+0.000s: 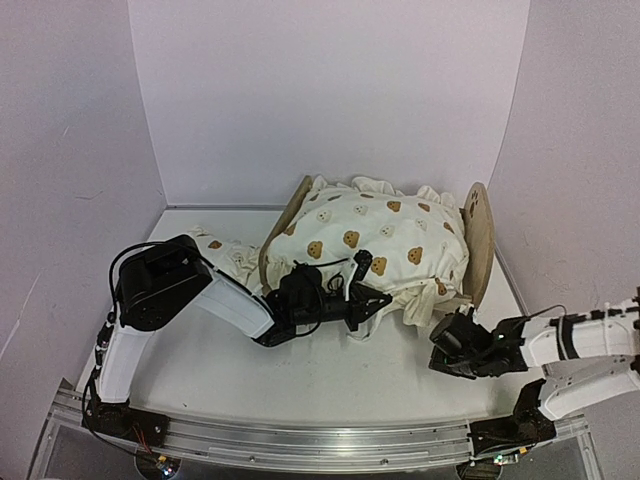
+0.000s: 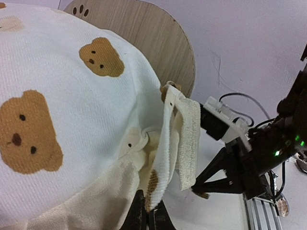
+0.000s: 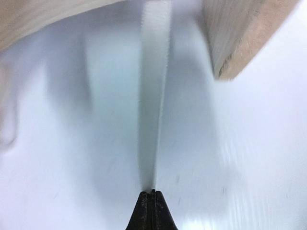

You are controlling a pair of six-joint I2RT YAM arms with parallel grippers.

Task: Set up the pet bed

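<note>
The pet bed is a light-wood frame whose rounded headboard with paw-print cutout stands at the right. A cream bear-print cushion lies bunched over it and hides the base. My left gripper is shut on the cushion's ruffled near edge. The right gripper sits low by the bed's near right corner, shut on a cream tie strip that hangs from the cushion. A wooden bed leg stands just past it.
A small bear-print pillow lies on the table to the left of the bed, behind my left arm. White walls close in the table at the back and both sides. The headboard stands near the right wall.
</note>
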